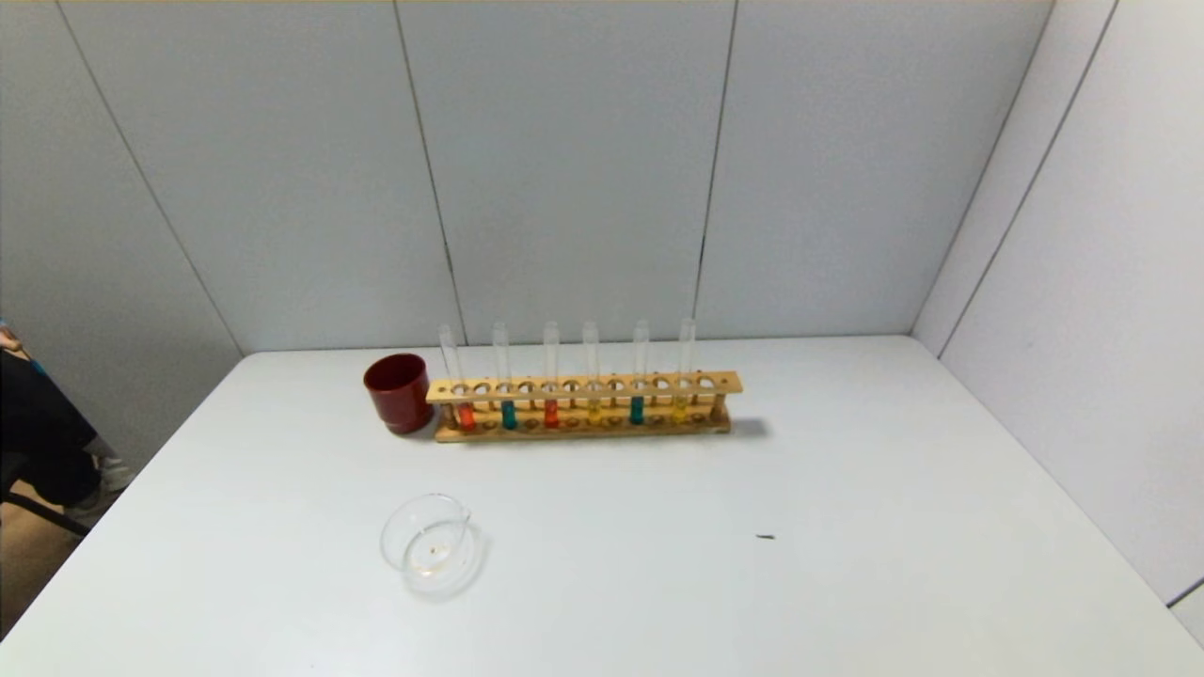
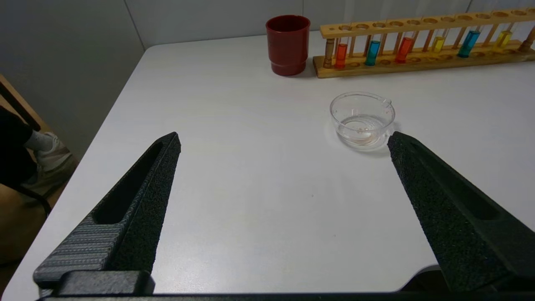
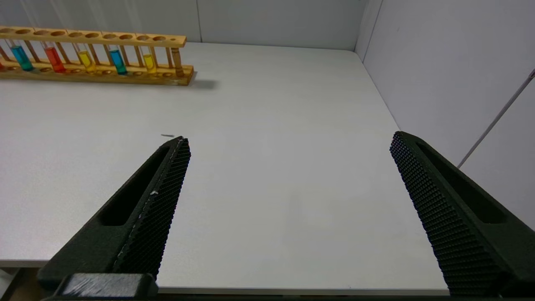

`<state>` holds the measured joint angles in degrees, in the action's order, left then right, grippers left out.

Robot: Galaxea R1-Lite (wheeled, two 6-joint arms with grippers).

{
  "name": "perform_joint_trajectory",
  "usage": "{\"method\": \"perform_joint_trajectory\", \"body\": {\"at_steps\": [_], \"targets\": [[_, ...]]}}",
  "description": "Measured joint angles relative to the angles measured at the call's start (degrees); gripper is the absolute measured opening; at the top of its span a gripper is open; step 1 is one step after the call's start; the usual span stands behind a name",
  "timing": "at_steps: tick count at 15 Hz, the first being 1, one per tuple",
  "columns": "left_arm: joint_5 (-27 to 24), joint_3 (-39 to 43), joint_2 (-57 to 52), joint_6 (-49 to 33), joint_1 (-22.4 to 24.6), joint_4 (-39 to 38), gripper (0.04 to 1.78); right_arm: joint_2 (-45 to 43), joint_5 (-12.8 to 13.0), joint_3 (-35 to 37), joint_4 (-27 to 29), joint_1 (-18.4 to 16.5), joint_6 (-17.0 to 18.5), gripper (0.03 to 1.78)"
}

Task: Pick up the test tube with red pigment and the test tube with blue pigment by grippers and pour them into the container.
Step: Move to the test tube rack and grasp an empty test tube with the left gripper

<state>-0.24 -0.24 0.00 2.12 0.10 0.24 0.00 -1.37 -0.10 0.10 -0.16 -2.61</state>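
Observation:
A wooden rack (image 1: pixel 583 386) at the back of the white table holds several upright tubes. Two hold red pigment (image 1: pixel 466 415) (image 1: pixel 551 412), two hold blue pigment (image 1: pixel 509 414) (image 1: pixel 637 410), and two hold yellow. The clear glass container (image 1: pixel 431 543) stands in front of the rack's left end, nearly empty. Neither gripper shows in the head view. My left gripper (image 2: pixel 285 138) is open and empty over the table's near left edge, with the container (image 2: pixel 362 119) just beyond its fingertips. My right gripper (image 3: pixel 290 138) is open and empty over the near right edge, far from the rack (image 3: pixel 96 77).
A dark red cup (image 1: pixel 398 392) stands against the rack's left end. A small dark mark (image 1: pixel 765 537) lies on the table right of centre. Grey walls close in at the back and right. A seated person's leg (image 1: pixel 38 423) shows past the table's left edge.

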Motion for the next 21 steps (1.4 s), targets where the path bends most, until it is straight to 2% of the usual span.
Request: {"method": "perform_joint_trajectory", "body": {"at_steps": [2, 4, 6, 8, 16, 21], "targets": [[-3.1, -3.5, 0.2, 0.0, 0.0, 1.3, 1.75, 0.0, 0.0, 0.0, 0.0, 0.0, 0.0, 1.75], [-7.8, -10.9, 2.1, -0.1, 0.0, 6.6, 1.75, 0.0, 0.0, 0.0, 0.0, 0.0, 0.0, 1.75], [-12.4, -18.0, 7.6, -0.1, -0.4, 11.7, 1.75, 0.0, 0.0, 0.0, 0.0, 0.0, 0.0, 1.75], [-15.2, -24.0, 15.4, 0.1, -0.8, 11.9, 1.75, 0.0, 0.0, 0.0, 0.0, 0.0, 0.0, 1.75], [-17.5, -48.3, 60.9, 0.0, -1.5, -1.0, 1.75, 0.0, 0.0, 0.0, 0.0, 0.0, 0.0, 1.75], [-15.4, -55.4, 87.0, 0.1, -3.5, -17.2, 1.75, 0.0, 0.0, 0.0, 0.0, 0.0, 0.0, 1.75]]}}
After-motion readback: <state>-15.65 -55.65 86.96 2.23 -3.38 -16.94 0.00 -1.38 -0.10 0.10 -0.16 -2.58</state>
